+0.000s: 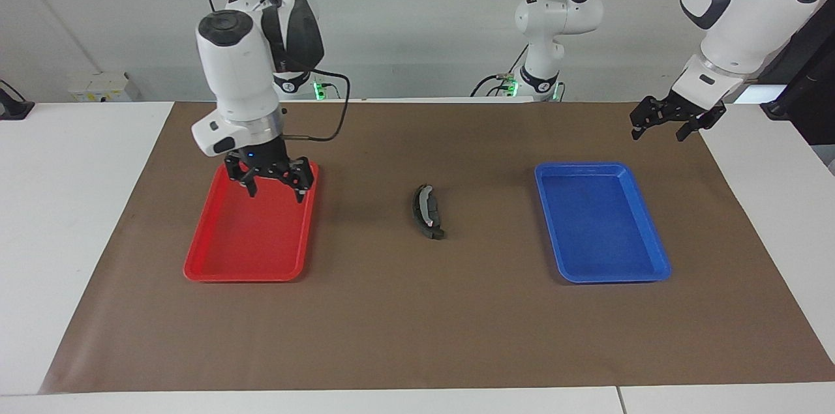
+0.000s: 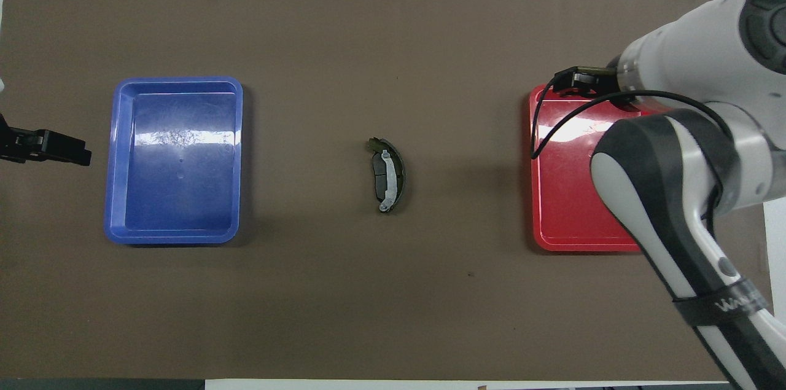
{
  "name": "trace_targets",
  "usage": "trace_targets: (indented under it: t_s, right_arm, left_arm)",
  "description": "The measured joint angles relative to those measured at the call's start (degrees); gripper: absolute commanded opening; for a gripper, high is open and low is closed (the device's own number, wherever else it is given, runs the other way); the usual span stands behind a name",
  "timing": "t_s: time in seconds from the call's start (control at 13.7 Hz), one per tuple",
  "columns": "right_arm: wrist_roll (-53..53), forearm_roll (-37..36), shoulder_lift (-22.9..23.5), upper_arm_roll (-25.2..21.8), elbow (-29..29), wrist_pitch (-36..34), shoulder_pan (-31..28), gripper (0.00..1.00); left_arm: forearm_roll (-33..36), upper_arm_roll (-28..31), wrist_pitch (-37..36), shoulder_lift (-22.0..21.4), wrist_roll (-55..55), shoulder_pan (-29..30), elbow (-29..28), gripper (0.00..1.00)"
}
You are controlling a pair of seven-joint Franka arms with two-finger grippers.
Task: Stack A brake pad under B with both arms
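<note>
Two hands hang in the air, both with fingers spread and holding nothing. The right hand (image 1: 273, 183) points down over the red tray (image 1: 215, 264); the left hand (image 1: 672, 120) waits over the brown mat (image 1: 417, 336) past the blue tray (image 1: 652, 251). B (image 1: 427, 207) lies on the A brake pad (image 1: 437, 231), on the mat-covered tabletop between the trays, well apart from both hands.

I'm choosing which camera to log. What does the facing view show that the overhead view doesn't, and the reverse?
Facing only: both arms' bases, and the right gripper whole, open, hanging over the red tray.
Overhead only: the pale strip along B in plan, on the dark pad; the right arm covers part of the tray.
Both: the stack between the trays, the blue tray, and the left gripper waiting past it.
</note>
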Motion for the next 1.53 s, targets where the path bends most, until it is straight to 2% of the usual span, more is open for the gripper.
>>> trace_targets:
  t_s: [0.22,0.37,0.51,0.66,1.32,1.53]
  right_arm:
    - [-4.5,0.0,-5.3,0.0,0.7,-9.7,-4.8,1.00]
    - [-4.6,0.7,-8.1,-0.1,2.6,-17.5,-5.3,1.00]
    - [-4.6,2.6,-8.8,-0.2,6.6,-24.9,-5.6,1.00]
    - [-4.6,3.2,-8.3,-0.2,8.3,-26.4,-6.0,1.00]
    - [-4.6,3.5,-7.1,-0.2,8.4,-27.1,-6.1,1.00]
    - [-4.6,3.6,-7.1,-3.6,8.4,-27.6,-3.7,1.00]
  left_arm:
    - [0.0,0.0,0.0,0.0,0.0,0.0,0.0,0.99]
    - [0.0,0.0,0.0,0.0,0.0,0.0,0.0,0.99]
    - [0.0,0.0,0.0,0.0,0.0,0.0,0.0,0.99]
    - [0.0,0.0,0.0,0.0,0.0,0.0,0.0,0.99]
    - [0.0,0.0,0.0,0.0,0.0,0.0,0.0,0.99]
    - [0.0,0.0,0.0,0.0,0.0,0.0,0.0,0.99]
